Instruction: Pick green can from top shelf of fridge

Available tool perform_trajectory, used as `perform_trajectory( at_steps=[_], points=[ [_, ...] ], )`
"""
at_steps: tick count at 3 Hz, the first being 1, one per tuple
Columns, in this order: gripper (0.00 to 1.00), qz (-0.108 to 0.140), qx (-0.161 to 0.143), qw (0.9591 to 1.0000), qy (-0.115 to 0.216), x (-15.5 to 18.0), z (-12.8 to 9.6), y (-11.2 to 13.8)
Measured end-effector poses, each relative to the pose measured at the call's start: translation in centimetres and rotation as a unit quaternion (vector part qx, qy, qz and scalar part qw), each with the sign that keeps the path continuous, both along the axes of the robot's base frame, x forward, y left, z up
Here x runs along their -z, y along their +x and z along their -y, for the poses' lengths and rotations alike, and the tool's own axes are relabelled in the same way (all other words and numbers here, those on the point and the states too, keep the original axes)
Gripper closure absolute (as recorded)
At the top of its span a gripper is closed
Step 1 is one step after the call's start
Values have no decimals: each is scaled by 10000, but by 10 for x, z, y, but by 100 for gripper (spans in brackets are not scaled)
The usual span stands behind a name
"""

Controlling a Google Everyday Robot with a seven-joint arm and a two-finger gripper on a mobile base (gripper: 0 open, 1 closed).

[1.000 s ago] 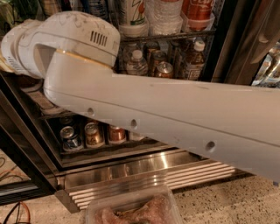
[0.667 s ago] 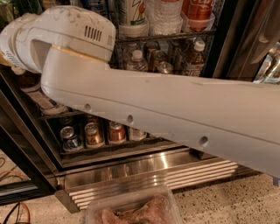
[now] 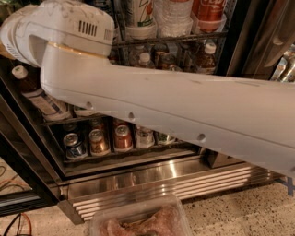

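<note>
The fridge (image 3: 175, 184) stands open in front of me, with its ribbed steel base panel low down. At the very top, the lower part of a light-green and white can (image 3: 139, 11) stands in a clear cup tray on the top shelf (image 3: 184, 38), whose front bar crosses the frame. My white arm (image 3: 175, 115) runs from the lower right to its joint (image 3: 69, 32) at the upper left and covers much of the shelves. My gripper is out of view beyond that joint.
A clear ribbed bottle (image 3: 173, 16) and a red can (image 3: 209, 11) stand right of the green can. Small bottles (image 3: 207, 55) fill the rack below, short cans (image 3: 99, 140) the bottom rack. A plastic tub (image 3: 138, 221) sits at the bottom edge. Cables (image 3: 14, 221) lie lower left.
The arm's joint has risen a little and shifted left. The shelves and cans have not moved.
</note>
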State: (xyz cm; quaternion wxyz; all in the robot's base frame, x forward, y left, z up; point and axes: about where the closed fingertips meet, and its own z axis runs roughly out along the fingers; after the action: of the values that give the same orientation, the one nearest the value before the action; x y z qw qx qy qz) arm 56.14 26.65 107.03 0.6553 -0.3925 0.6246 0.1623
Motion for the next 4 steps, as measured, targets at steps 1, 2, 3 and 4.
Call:
perform_trajectory(
  at_steps=[1,2,3,4],
  points=[
    [34,64,70,10000,-1,-2,-3,9],
    [35,110,130,9999,-10,-3,-5,16],
    [36,180,184,9997,-44,-5,-10,27],
    [37,222,262,9994,-71,-8,-12,38]
  ],
)
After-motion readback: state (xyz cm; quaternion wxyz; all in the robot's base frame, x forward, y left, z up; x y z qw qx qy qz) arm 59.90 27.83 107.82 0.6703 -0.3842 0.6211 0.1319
